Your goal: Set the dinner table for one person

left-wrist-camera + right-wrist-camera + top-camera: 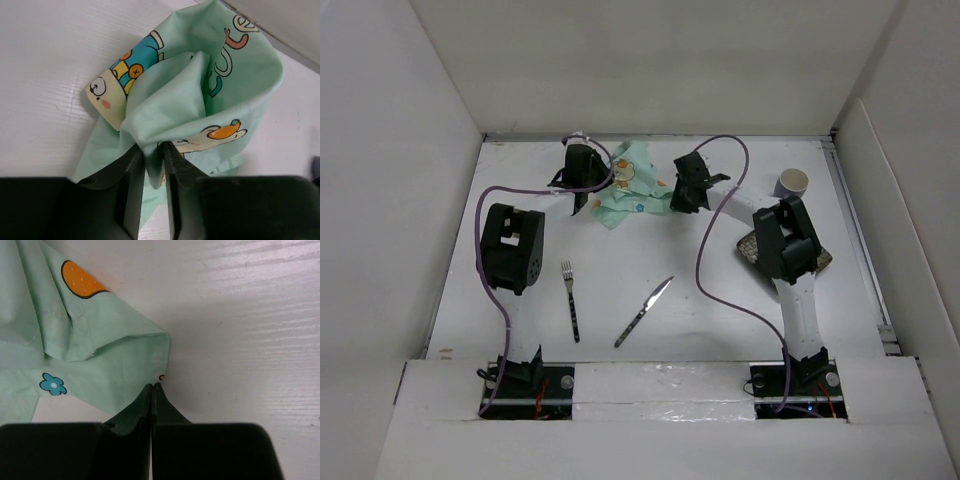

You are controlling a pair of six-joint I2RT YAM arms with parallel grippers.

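White, faintly ridged table (620,250); crumpled mint cloth placemat (632,182), bunched in folds.

placemat (200,100): soft printed cloth | dinner table (240,315): smooth, faintly glossy

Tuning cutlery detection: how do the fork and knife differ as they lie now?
The fork lies almost straight, tines at its far end; the knife lies diagonally, tip toward the far right. The fork sits left of the knife. Both have dark handles and lie flat on the dinner table, untouched.
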